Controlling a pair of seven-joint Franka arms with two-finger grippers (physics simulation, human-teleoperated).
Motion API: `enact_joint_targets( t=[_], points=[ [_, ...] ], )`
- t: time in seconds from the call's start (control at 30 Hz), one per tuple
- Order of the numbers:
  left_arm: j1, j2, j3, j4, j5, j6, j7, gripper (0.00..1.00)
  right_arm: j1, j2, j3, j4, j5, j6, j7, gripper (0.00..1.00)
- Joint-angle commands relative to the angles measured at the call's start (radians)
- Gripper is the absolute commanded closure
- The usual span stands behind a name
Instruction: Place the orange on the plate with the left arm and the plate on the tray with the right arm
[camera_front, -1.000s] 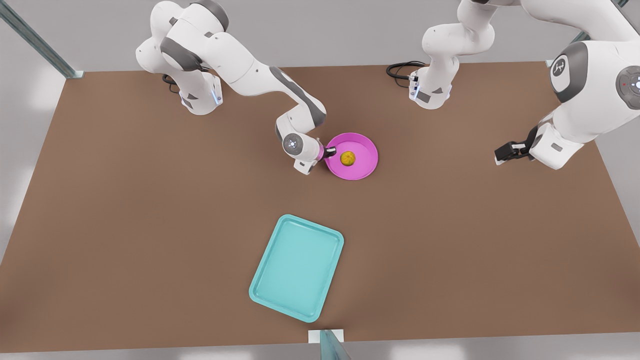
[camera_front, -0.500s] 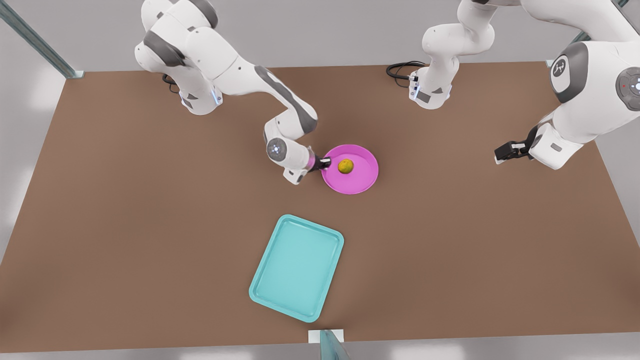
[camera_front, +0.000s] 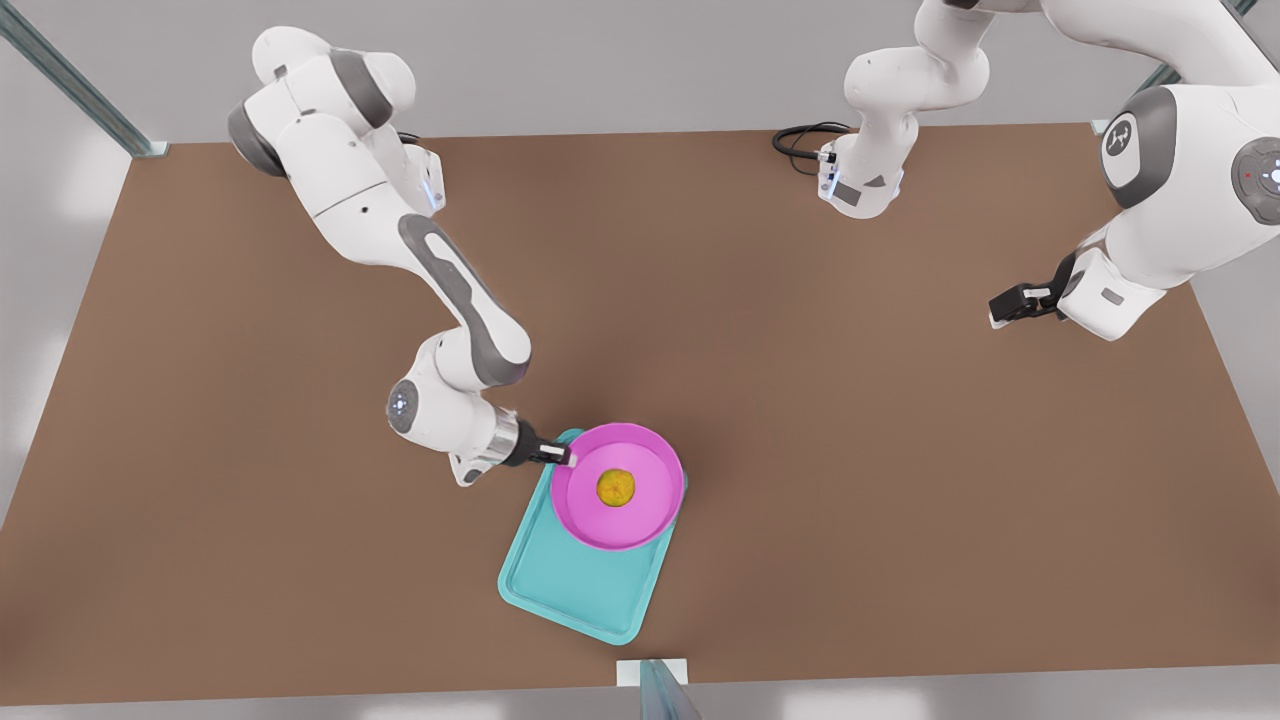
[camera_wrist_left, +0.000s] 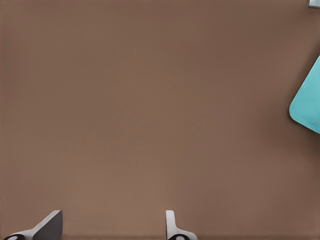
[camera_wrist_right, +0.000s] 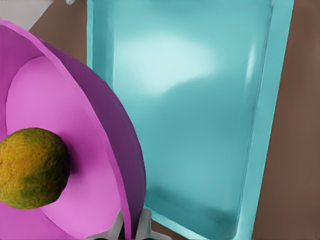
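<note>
Over the tray (camera_front: 575, 585), plate (camera_front: 650, 520) held level.

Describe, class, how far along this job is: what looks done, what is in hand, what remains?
Done: the orange sits in the plate. In hand: the right gripper pinches the plate's rim, holding it over the tray. Left: set the plate down and let go. The left gripper waits open, far from the tray.

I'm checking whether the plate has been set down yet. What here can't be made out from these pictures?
- Plate resting on the tray or held above it: front view looks from overhead; right wrist view doesn't settle it.
- Tray's far end: front view, covered by the plate.
- Right gripper fingertips: shut on the plate's rim, cut off by the right wrist view's edge.
- Left gripper, open: fingertips alone, at the left wrist view's edge.
</note>
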Motion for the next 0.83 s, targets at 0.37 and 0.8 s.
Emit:
enact_joint_targets(
  t=[0.37,0.8],
  points=[
    [-0.002,-0.004,0.000,0.000,0.001,-0.003,0.002,0.00,-0.019,0.041,-0.001,0.007,-0.010,-0.013,-0.030,0.00],
    [-0.002,-0.003,0.000,0.000,0.001,-0.010,0.000,0.00,-0.280,-0.547,-0.044,0.266,-0.892,-1.208,-0.365,0.00]
  ],
)
